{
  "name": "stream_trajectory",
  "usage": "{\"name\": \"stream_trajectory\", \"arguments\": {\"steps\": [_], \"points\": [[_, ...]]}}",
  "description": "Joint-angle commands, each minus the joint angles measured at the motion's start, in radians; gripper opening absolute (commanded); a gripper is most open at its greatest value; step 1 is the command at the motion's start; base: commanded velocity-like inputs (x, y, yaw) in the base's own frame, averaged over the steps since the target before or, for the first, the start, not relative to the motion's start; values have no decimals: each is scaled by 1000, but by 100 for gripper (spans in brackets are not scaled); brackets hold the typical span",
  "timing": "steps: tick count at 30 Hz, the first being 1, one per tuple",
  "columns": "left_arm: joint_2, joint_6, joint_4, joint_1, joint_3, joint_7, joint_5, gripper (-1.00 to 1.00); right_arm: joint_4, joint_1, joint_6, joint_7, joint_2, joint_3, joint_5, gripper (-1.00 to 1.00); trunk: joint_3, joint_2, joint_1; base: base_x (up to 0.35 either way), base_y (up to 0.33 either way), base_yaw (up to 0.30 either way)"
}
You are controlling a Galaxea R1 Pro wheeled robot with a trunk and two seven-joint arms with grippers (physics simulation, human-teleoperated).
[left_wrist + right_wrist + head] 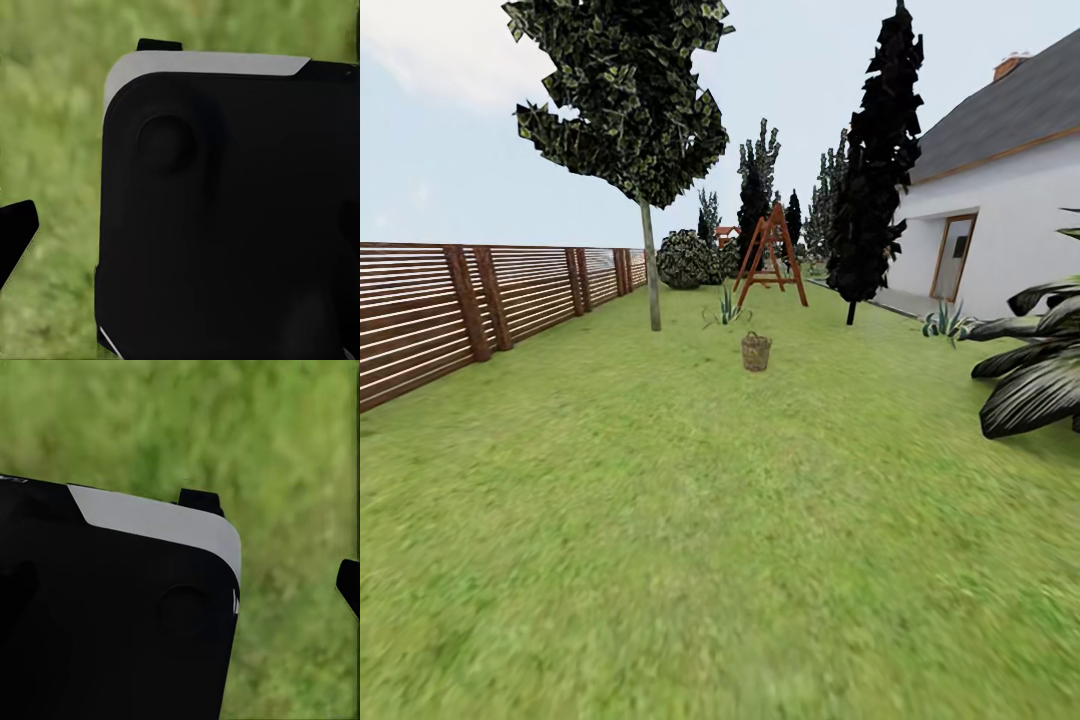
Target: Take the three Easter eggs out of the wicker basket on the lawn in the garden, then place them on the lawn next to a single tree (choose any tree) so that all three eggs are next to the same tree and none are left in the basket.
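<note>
Green, mottled grass of the lawn (pixel 690 520) spreads across the head view, running away to a wicker basket (pixel 756 352) that stands upright well ahead, near the middle of the garden. Its contents are too small and far to make out. Beyond and to the left of the basket rises the tree (pixel 651 270) with a slim bare trunk and a dark leafy crown; a small spiky plant (pixel 726 310) sits between the two. A brown slatted fence (pixel 480 300) lines the left side, a wooden swing frame (pixel 770 255) stands farther back, a dark columnar tree (pixel 875 170) grows beside the white house (pixel 1000 220), and large striped leaves (pixel 1035 370) enter at the right edge.

In the left wrist view, a black robot body panel (pixel 225 217) with a pale top edge blocks most of the blurred grass; whether the left gripper is apart or together cannot be told.

The right wrist view likewise has a black panel (pixel 112 622) over grass, and the right gripper's state cannot be told either.
</note>
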Motion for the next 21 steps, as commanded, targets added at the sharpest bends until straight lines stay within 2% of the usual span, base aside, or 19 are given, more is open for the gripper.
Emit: {"name": "stream_trajectory", "arguments": {"steps": [1, 21], "points": [[0, 8, -5, 1, -1, -2, 10, 100, 1, -1, -3, 0, 0, 4, 7, 100, -1, 0, 1, 341, 0, 0], [-1, 8, -5, 2, -1, -2, 10, 100, 1, -1, -1, 0, 0, 6, 9, 100, -1, 0, 1, 341, 0, 0]]}}
